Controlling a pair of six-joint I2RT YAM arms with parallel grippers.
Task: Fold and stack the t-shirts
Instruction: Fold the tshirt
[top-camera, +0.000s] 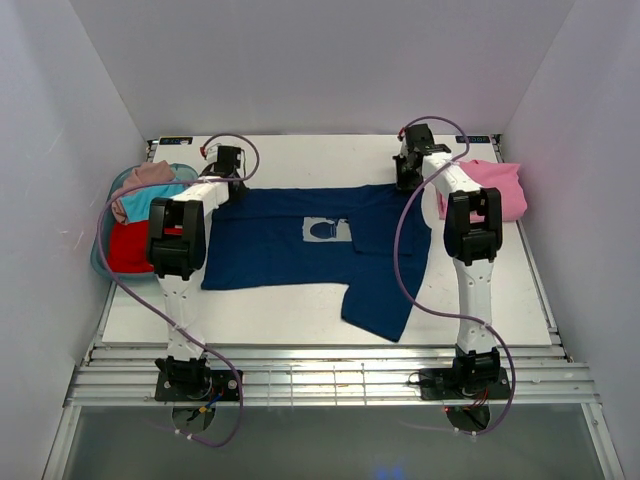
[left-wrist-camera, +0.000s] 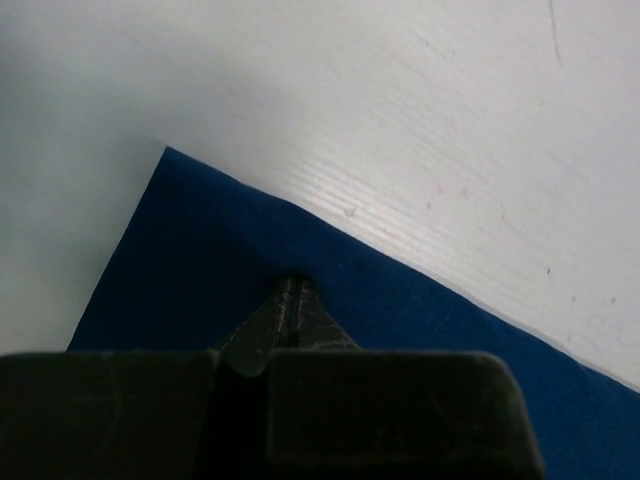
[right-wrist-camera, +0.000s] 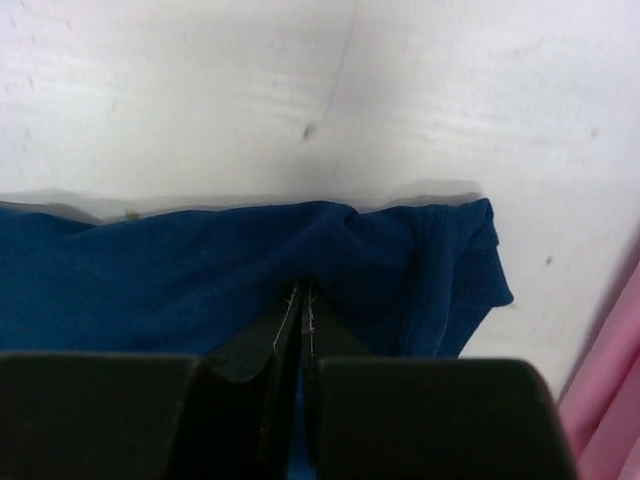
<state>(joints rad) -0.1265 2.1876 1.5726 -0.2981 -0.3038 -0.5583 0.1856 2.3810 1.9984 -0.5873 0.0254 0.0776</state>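
Navy t-shirt (top-camera: 290, 250) lay spread across the middle of the white surface (top-camera: 300, 325), with its pale square print (top-camera: 325, 230) facing up near the centre. One portion of the cloth reached toward the near edge on the right side. Left gripper (top-camera: 228, 170) sat at the far left corner of the navy t-shirt. In the left wrist view its jaws were closed, and the tips (left-wrist-camera: 293, 292) were pinching the navy cloth just inside its far edge, with a faint crease running to them. Right gripper (top-camera: 408, 178) sat at the far right corner of the same shirt. In the right wrist view its jaws were closed on a bunched fold of navy cloth (right-wrist-camera: 200, 280), just beside a ribbed hem (right-wrist-camera: 470, 270) at the right. Pink t-shirt (top-camera: 495, 190) lay at the right edge of the surface, just right of the right arm, and its cloth showed at the lower right corner of the right wrist view. At the left edge lay a heap of three: dusty-pink t-shirt (top-camera: 150, 175) farthest, teal t-shirt (top-camera: 150, 205) in the middle, red t-shirt (top-camera: 128, 250) nearest. All three touched one another and lay just left of the left arm.
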